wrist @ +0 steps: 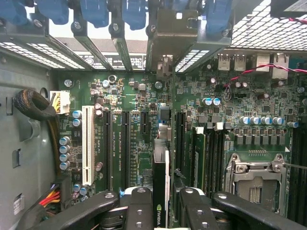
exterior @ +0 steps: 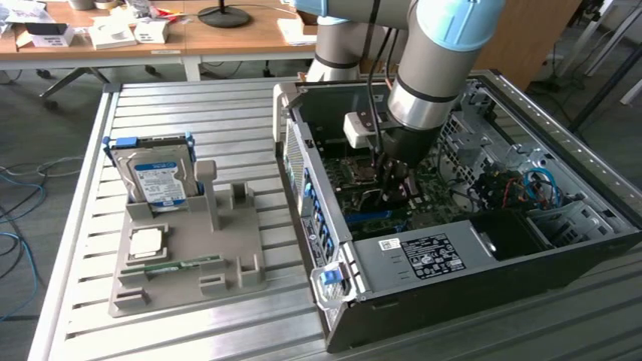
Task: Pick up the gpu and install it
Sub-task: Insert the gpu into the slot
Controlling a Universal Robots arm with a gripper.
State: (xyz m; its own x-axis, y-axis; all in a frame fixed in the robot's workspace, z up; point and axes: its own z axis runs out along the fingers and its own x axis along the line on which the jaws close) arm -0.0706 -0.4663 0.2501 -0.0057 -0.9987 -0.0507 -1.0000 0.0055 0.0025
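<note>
Wrist view | claw (wrist: pixel 164 194) part-open, clamped on gpu (wrist: pixel 160 211), edge-on over motherboard (wrist: pixel 139 96) | exterior view: hard drive (exterior: pixel 158 180) at claw's 9 o'clock

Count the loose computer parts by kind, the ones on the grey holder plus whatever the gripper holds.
hard drive: 1
memory stick: 1
square silver chip: 1
gpu, in the gripper: 1
Total: 4

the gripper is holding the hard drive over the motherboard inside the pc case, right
Not quite. The gripper holds the gpu, a dark card with an NVIDIA logo, over the motherboard inside the pc case, as the wrist view shows. The hard drive stands in the grey holder outside the case, in the exterior view.
</note>
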